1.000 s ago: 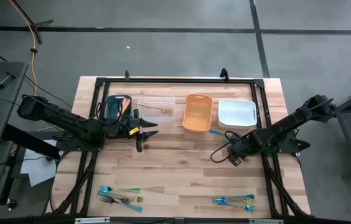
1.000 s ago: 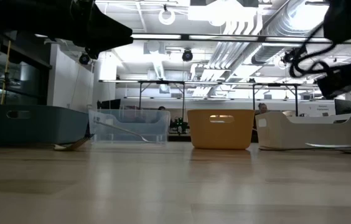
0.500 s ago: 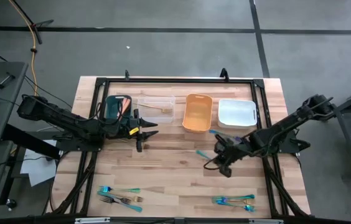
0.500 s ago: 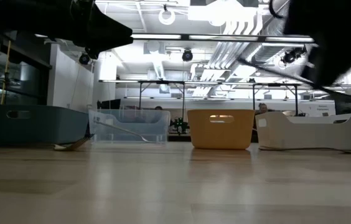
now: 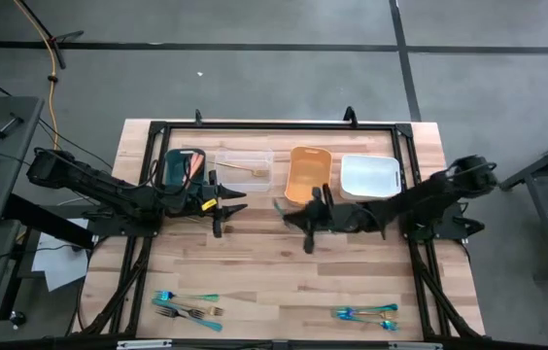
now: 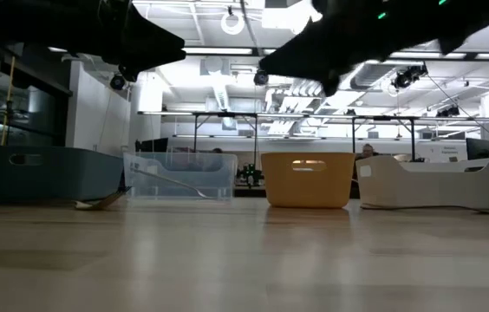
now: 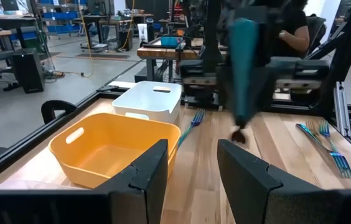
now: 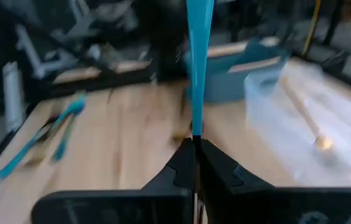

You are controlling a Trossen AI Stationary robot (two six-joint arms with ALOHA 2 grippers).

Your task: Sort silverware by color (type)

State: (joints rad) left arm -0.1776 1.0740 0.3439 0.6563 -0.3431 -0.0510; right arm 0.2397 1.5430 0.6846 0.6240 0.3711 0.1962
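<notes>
1. The right arm reaches far leftward across the desk (image 5: pixel 284 262), its gripper (image 5: pixel 298 216) just in front of the orange bin (image 5: pixel 308 176); its jaws are clenched on a teal utensil (image 8: pixel 198 56), whose handle sticks straight out past the fingertips.
2. The left arm is held well above the desk at the left, its gripper (image 5: pixel 225 204) near the teal bin (image 5: pixel 183 167) and the clear bin (image 5: pixel 245 168); its jaws stand parted with nothing between them.
3. The left wrist view alone shows a teal fork (image 7: pixel 191 122) lying on the desk beside the white bin (image 7: pixel 150 99).
4. The high view shows more silverware in two clusters at the near edge, left cluster (image 5: pixel 188 305) and right cluster (image 5: pixel 364 313), well apart from both grippers.
</notes>
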